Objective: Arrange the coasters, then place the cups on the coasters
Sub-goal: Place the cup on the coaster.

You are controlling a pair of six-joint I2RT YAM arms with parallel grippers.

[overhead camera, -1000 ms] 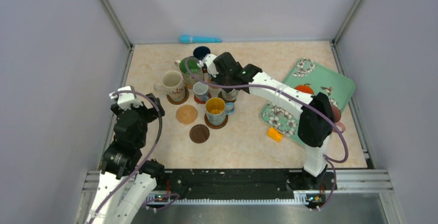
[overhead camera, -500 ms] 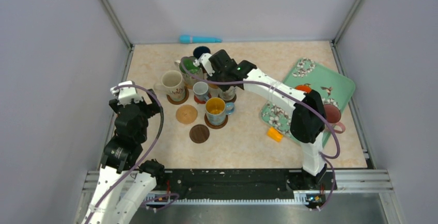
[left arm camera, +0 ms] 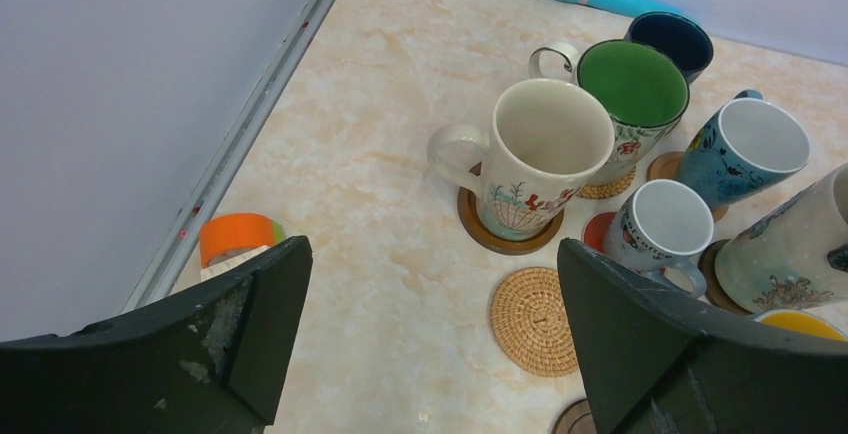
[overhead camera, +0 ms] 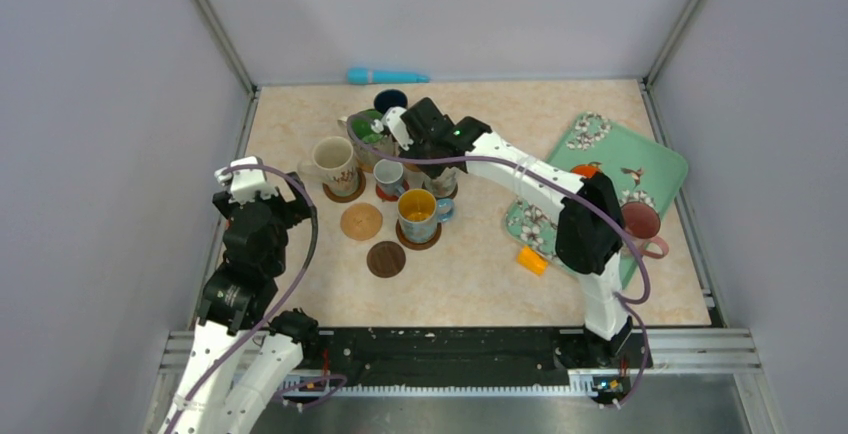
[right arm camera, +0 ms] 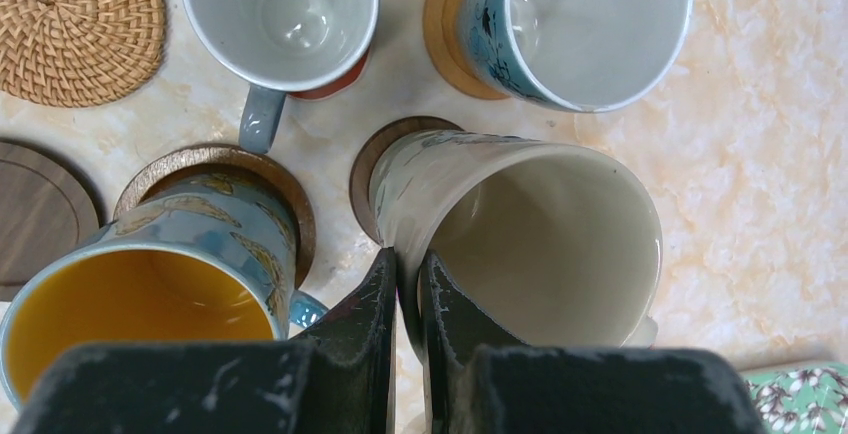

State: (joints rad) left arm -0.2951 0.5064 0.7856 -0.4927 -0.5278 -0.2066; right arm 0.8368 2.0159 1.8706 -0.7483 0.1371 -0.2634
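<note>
The tall cream floral ceramic mug (right arm camera: 540, 254), over its round dark wooden coaster (right arm camera: 362, 179), was pinched by the rim in the nearly shut right pincer (right arm camera: 405, 266). If released off-centre, it could be knocked against the yellow-lined blue mug (right arm camera: 140, 294). The left pincer (left arm camera: 432, 294) was held wide open and empty.

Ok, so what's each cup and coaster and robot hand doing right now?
Left gripper: open, empty.
Right gripper: shut on rim of floral cream mug.
Floral cream mug: pinched, over a brown coaster.
Yellow-inside mug: on a ringed coaster.
Small white mug: on the red coaster.
Light blue mug: on a tan coaster.
Woven coaster: bare.
Dark coaster: bare.
Pink mug: on the tray, no coaster.
</note>
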